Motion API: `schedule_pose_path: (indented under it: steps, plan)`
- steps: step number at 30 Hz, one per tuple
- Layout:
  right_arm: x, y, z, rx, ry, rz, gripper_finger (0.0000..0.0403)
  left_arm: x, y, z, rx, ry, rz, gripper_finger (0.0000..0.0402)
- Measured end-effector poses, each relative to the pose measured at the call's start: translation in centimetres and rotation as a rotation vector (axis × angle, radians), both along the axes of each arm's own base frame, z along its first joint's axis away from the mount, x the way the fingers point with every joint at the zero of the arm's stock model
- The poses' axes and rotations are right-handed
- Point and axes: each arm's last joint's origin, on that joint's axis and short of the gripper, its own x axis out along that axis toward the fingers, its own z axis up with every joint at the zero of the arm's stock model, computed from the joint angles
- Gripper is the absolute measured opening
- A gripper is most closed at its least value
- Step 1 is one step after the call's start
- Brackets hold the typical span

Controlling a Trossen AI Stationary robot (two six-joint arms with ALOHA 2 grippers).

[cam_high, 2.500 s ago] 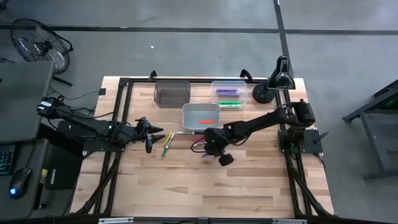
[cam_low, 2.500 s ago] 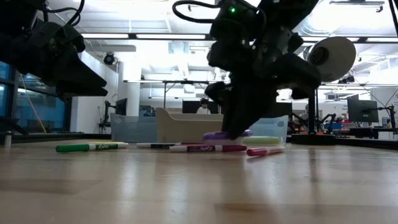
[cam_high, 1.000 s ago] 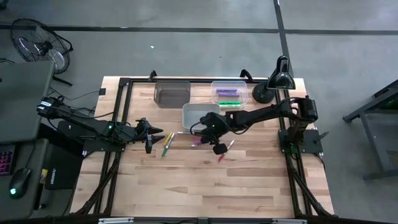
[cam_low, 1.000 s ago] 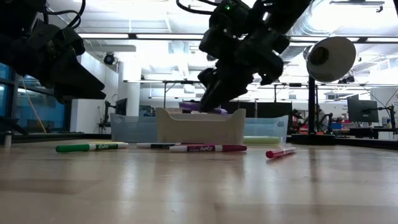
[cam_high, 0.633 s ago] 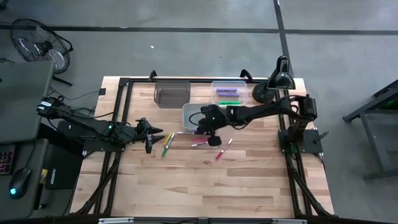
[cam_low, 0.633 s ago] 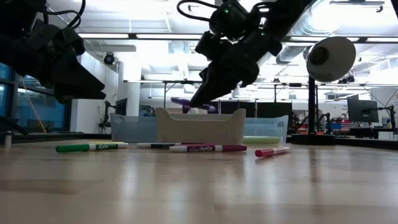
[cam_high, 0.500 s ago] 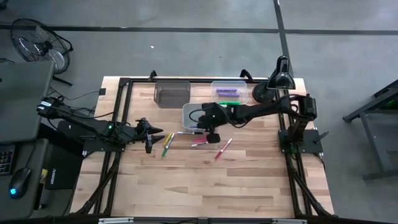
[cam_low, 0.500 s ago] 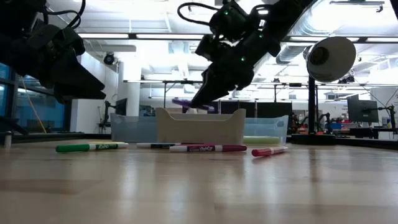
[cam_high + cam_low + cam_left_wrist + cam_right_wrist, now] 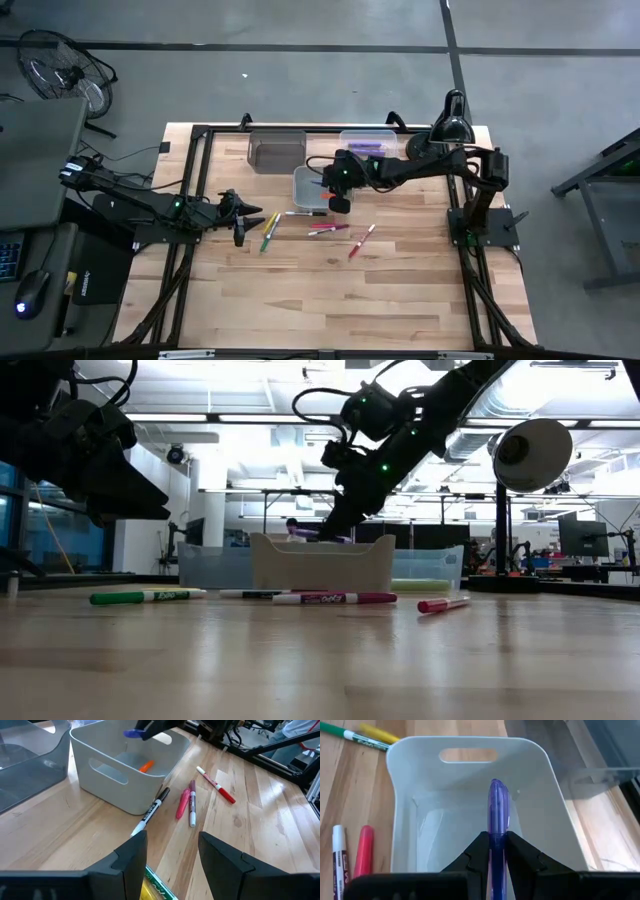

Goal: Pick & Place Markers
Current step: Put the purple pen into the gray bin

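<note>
My right gripper [image 9: 325, 186] hangs over the white bin [image 9: 300, 180], shut on a purple marker [image 9: 498, 805]. An orange marker [image 9: 146, 766] lies inside that bin. On the wood near the bin lie a black-and-white marker [image 9: 300, 212], two pink ones [image 9: 328, 228], a red one [image 9: 360, 240], and a yellow and a green one [image 9: 268, 228]. Purple and green markers lie in the clear bin [image 9: 368, 150]. My left gripper [image 9: 170, 860] waits open at the table's left, above the yellow and green markers, touching nothing. My right gripper pinches the purple marker's barrel [image 9: 497, 840] between its two fingers. The marker lies along the fingers, and its rounded end [image 9: 498, 787] sticks out ahead of them. The fingers slant down from the table's right. The marker hangs clear above the white bin's inside.
A dark empty bin [image 9: 277, 150] stands at the far edge beside the clear bin. A black desk lamp [image 9: 445, 130] stands at the far right corner. Black frame rails run along the table's left, far and right sides. The near half of the table is bare wood.
My right gripper has carried the purple marker from above the loose markers toward the table's far edge, and now hangs over the white bin. It has rolled on the way and stayed shut on the marker.
</note>
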Motion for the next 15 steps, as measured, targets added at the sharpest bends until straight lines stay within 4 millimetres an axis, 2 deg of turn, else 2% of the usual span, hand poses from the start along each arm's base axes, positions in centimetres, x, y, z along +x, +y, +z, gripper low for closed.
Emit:
schedule_pose_path:
  steps: [15]
  plan:
    - [-0.74, -0.93, -0.51, 0.127, 0.044, -0.084, 0.0049, 0.0, -0.01, -0.01, -0.003, 0.0, -0.003, 0.0175]
